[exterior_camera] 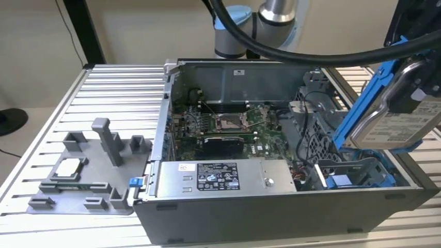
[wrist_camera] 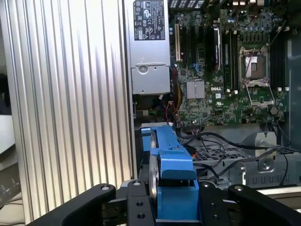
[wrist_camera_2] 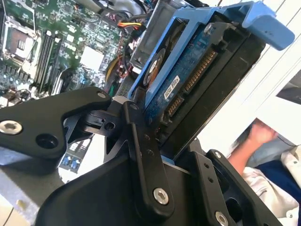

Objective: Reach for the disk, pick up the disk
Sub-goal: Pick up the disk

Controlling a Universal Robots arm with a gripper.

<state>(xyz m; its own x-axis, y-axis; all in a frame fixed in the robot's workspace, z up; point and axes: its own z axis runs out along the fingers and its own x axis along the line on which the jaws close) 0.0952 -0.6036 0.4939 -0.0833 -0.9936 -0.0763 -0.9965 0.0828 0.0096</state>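
Observation:
The disk [exterior_camera: 398, 125] hangs tilted above the open computer case [exterior_camera: 276, 206] at the exterior view's right. It is a silver drive with a white label and blue rails [exterior_camera: 363, 106] along its edges. My gripper [exterior_camera: 415, 82] is shut on the disk from above. In the second wrist view the disk [wrist_camera_2: 197, 70] shows its circuit side and connector, clamped between my black fingers [wrist_camera_2: 141, 141]. In the first wrist view the disk [wrist_camera: 169, 160] appears edge-on within the gripper [wrist_camera: 171, 203], over the case's drive corner.
Inside the case lie the motherboard [exterior_camera: 227, 124], a grey power supply box [exterior_camera: 227, 178] and a blue drive bay [exterior_camera: 351, 175]. A grey fixture tray [exterior_camera: 82, 196] with a small chip [exterior_camera: 69, 166] sits on the ribbed table [exterior_camera: 117, 93]. A person's hand [wrist_camera_2: 263, 134] is nearby.

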